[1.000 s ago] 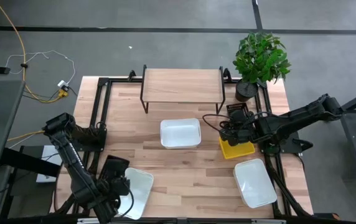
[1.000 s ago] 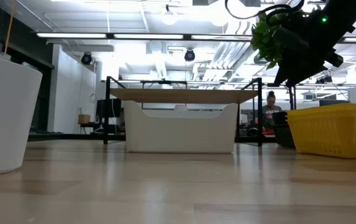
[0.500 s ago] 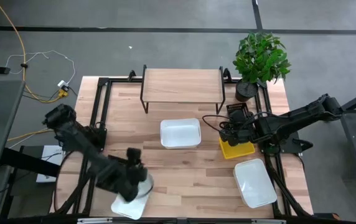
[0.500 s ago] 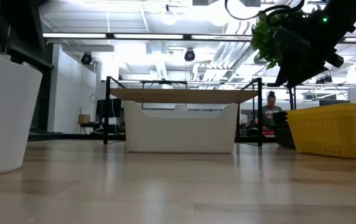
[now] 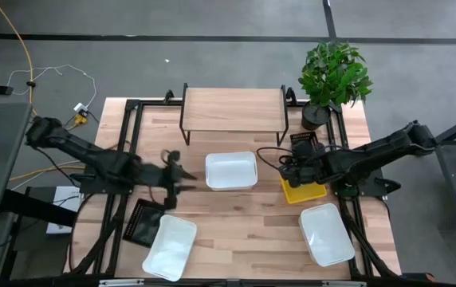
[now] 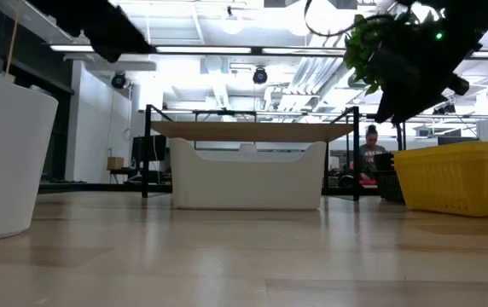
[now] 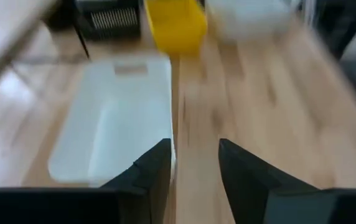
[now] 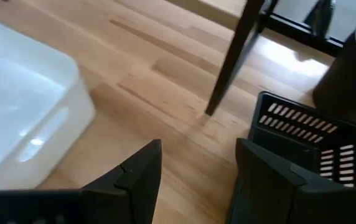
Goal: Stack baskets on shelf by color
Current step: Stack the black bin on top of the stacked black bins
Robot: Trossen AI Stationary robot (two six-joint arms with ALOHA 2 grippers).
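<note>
My left gripper [image 5: 186, 174] [image 7: 193, 146] hovers slightly open over the table, just left of the middle white basket [image 5: 230, 171] [image 7: 116, 118] and pointing at it. That basket rests on its base in front of the shelf [image 5: 232, 109]. My right gripper [image 5: 290, 167] [image 8: 196, 149] hangs open over the far end of the yellow basket [image 5: 304, 190], beside a black slotted basket [image 5: 304, 142] [image 8: 302, 137]. Another white basket [image 5: 168, 245] lies near the front left, with a black basket [image 5: 141, 224] against it. A third white basket [image 5: 326, 233] lies front right.
A potted plant [image 5: 333, 76] stands at the far right corner behind the black basket. Black frame rails [image 5: 124, 151] run along the table's left and right sides. Bare wood [image 5: 244, 227] lies between the two near white baskets.
My left arm has swung up from the front-left white basket toward the table's middle. Its gripper has tipped from pointing down to nearly level, facing the middle white basket. The black basket beside the front-left white one now shows. My right arm has kept still.
</note>
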